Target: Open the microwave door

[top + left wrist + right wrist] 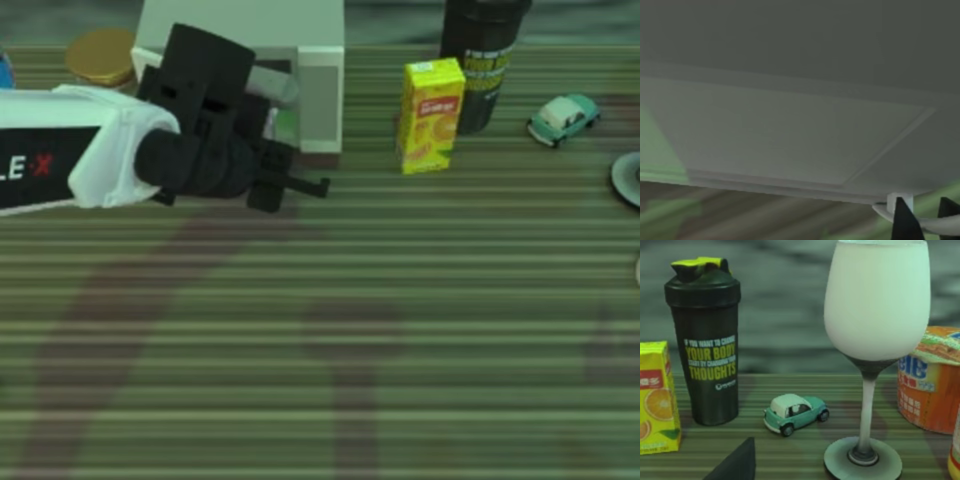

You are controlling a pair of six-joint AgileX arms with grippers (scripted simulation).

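Here, the microwave point(300, 70) is seen at the back of the table, left of centre, with the left gripper point(300, 185) pressed close against its front. In the left wrist view the door point(790, 135) fills the frame, and the gripper's dark fingertips point(902, 220) are set astride a pale curved handle point(900, 217) at the door's edge. They look closed on it, though full contact cannot be confirmed. The door is judged stiff, smooth and light, swinging on a hinge; the handle is the natural hold, and an arcing pull is called for rather than a straight tug. The oven is boxy, matt grey-white plastic, the door's window a flat framed panel. To its right are stood a yellow carton point(430, 115), a dark shaker point(483, 60) and a toy car point(563, 118) on the striped tabletop point(400, 330). The right arm is parked out of the top view; whether its fingers are apart cannot be told.
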